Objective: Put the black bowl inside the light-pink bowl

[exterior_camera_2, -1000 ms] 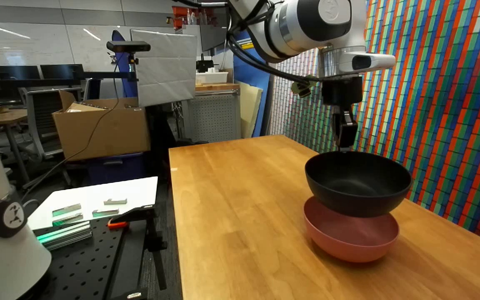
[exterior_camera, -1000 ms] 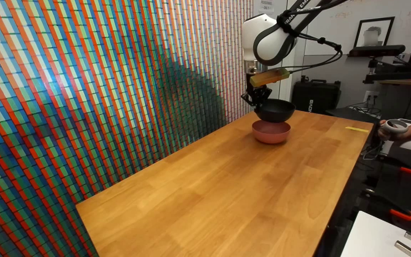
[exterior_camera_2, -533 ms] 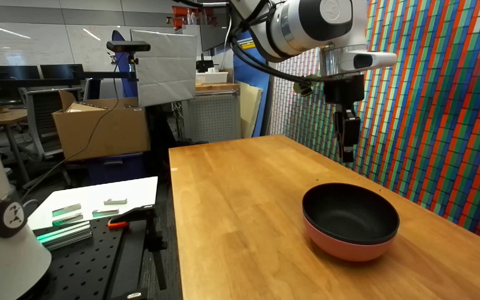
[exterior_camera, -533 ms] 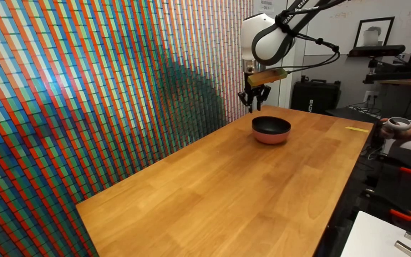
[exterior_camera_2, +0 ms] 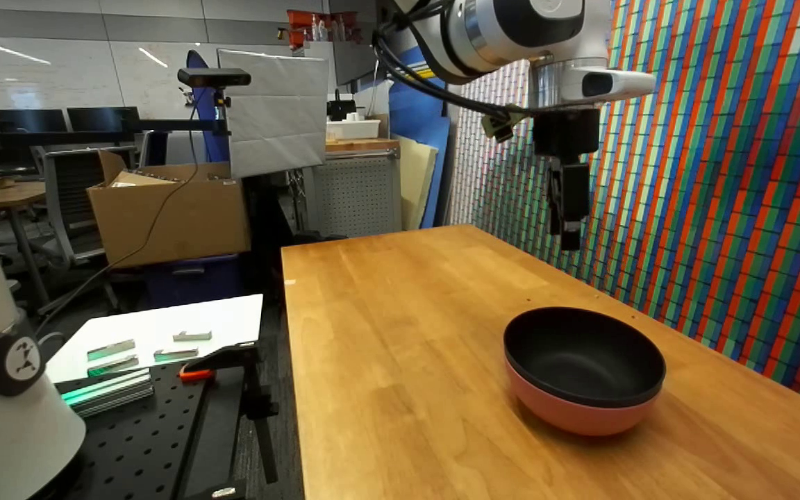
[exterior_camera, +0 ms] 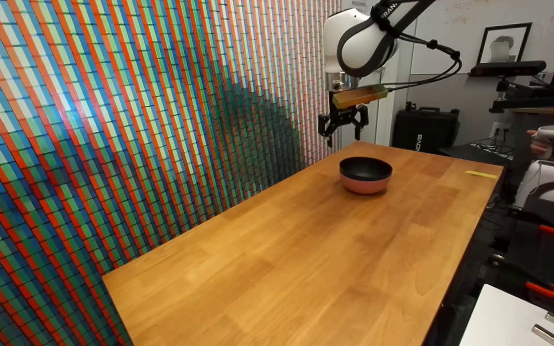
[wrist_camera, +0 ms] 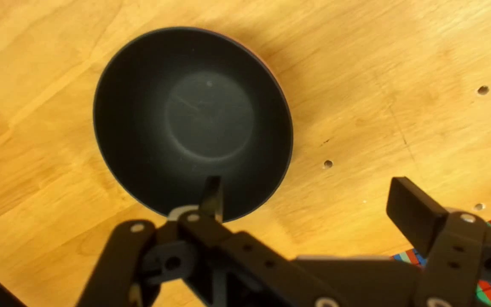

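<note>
The glossy black bowl (exterior_camera: 366,169) sits nested in the light-pink bowl (exterior_camera: 365,186) on the wooden table, its rim level in both exterior views. Only the pink outer wall (exterior_camera_2: 584,417) shows beneath the dark rim. From above, in the wrist view, the black bowl (wrist_camera: 203,119) covers nearly all of the pink one, leaving a thin reddish sliver at its upper right edge. My gripper (exterior_camera: 344,140) hangs above and beside the bowls, clear of both. Its fingers stand wide apart in the wrist view, with bare table and part of the black bowl seen between them; the gripper (wrist_camera: 307,198) holds nothing.
The wooden table (exterior_camera: 282,250) runs along a colourful striped wall (exterior_camera: 161,120) close to the arm. Behind the table's far end stands a black case (exterior_camera: 423,129). A person's hand with a controller (exterior_camera: 553,139) is off the table's side.
The black bowl, earlier held above the pink bowl, has dropped into it. My gripper has let go, spread its fingers wide and risen slightly. The person's hand has moved up.
</note>
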Action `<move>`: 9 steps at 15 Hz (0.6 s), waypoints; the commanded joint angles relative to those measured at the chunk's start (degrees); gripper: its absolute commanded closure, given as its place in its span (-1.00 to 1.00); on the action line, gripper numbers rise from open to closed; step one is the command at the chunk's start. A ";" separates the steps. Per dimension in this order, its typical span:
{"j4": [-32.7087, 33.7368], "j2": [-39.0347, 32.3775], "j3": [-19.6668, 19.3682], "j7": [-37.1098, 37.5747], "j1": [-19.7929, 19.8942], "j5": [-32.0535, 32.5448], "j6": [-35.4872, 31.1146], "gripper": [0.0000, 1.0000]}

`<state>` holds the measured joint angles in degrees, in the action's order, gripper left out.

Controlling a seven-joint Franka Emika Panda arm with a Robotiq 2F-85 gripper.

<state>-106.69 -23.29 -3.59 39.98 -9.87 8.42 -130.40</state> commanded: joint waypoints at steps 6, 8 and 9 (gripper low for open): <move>4.60 13.35 6.19 -6.22 0.52 -9.62 20.81 -1.00; 7.91 14.66 7.30 -10.94 0.76 -9.62 26.89 -1.00; 9.55 15.20 7.63 -14.03 0.98 -9.60 30.88 -1.00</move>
<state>-101.78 -9.66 2.79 33.47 -9.90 0.46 -108.67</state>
